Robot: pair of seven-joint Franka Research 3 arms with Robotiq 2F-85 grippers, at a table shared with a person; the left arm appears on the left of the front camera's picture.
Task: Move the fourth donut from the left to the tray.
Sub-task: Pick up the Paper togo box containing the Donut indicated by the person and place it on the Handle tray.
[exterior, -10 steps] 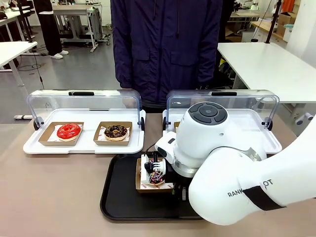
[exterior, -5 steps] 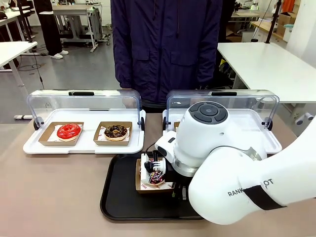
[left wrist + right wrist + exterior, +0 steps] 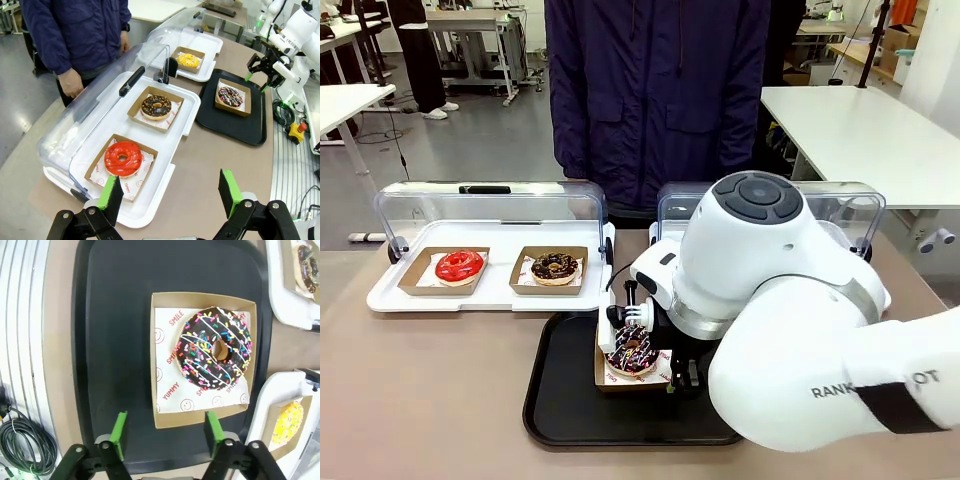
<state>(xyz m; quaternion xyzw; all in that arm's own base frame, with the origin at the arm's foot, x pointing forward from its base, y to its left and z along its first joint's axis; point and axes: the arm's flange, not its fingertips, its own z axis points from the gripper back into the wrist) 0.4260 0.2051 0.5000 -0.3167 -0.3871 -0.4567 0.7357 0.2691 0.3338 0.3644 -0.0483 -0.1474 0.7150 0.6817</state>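
The fourth donut (image 3: 215, 347), chocolate-glazed with white drizzle and coloured sprinkles, lies in its brown cardboard holder (image 3: 161, 412) on the black tray (image 3: 115, 340). My right gripper (image 3: 166, 432) hovers open just above the holder's near edge, with nothing between its green pads. From the front, the donut (image 3: 633, 350) sits on the tray (image 3: 560, 400) beside the big white right arm (image 3: 770, 300). My left gripper (image 3: 170, 195) is open over the table near the left display tray, far from the donut (image 3: 230, 96).
A white display tray (image 3: 490, 298) with an open clear lid holds a red donut (image 3: 459, 265) and a chocolate crumb donut (image 3: 555, 266). A second display tray holds a yellow donut (image 3: 188, 60). A person (image 3: 655, 90) stands at the far side.
My right gripper has opened, let go of the donut's holder and risen a little. The holder with the donut stays on the tray.
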